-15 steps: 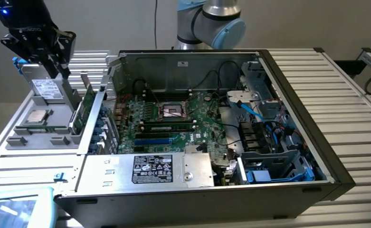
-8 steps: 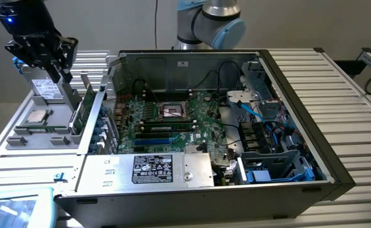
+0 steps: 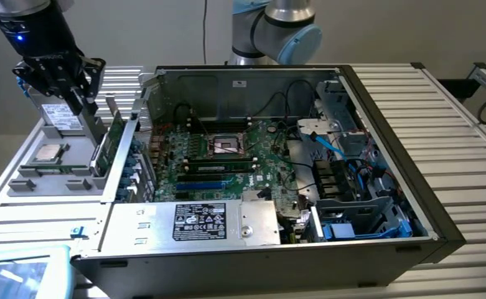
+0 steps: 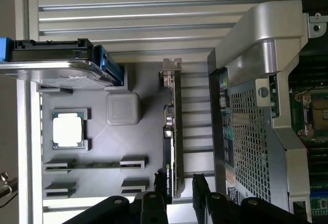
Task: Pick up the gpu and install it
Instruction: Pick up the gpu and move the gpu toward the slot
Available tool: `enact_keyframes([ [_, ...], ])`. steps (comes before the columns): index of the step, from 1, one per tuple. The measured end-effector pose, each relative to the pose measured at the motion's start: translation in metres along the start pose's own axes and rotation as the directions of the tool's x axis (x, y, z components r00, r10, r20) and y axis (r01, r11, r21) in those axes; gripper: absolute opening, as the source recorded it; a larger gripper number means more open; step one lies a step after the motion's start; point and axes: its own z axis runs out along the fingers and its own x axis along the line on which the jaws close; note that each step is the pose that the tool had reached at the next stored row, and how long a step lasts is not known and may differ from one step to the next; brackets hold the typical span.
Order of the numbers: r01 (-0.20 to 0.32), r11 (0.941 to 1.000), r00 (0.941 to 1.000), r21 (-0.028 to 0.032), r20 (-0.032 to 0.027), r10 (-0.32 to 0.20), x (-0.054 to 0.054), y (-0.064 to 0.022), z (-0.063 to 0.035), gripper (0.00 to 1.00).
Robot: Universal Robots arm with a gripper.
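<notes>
**Item: gpu on edge in parts tray, open pincer above it; pick-up not yet made.**

The gpu (image 3: 108, 144) (image 4: 173, 131) stands upright in a slot at the edge of the grey parts tray (image 3: 27, 187) (image 4: 102, 147) nearest the computer case (image 3: 392, 237) (image 4: 251, 131), probably so its thin top edge is offered to a grasp from above. The pincer (image 3: 81, 103) (image 4: 177, 193) hangs over the tray with jaws partly open, holding nothing. In the wrist view one jaw lies to each side of the card's line, which suggests it is aligned to straddle the card's thickness. The processor (image 3: 48, 154) (image 4: 68, 130) lies flat and the hard drive (image 3: 60, 115) (image 4: 51, 62) stands upright in the same tray, well apart from the card. The case lies on the slatted surface (image 3: 467, 124) with its side off and the motherboard (image 3: 226, 168) facing up, apparently to give access from above.
</notes>
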Motion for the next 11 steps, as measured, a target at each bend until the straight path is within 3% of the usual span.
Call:
enact_keyframes([
  [11,0.009,1.0,1.0,-0.0004,-0.0002,-0.009,0.002,0.0048,0.0204,0.35],
])
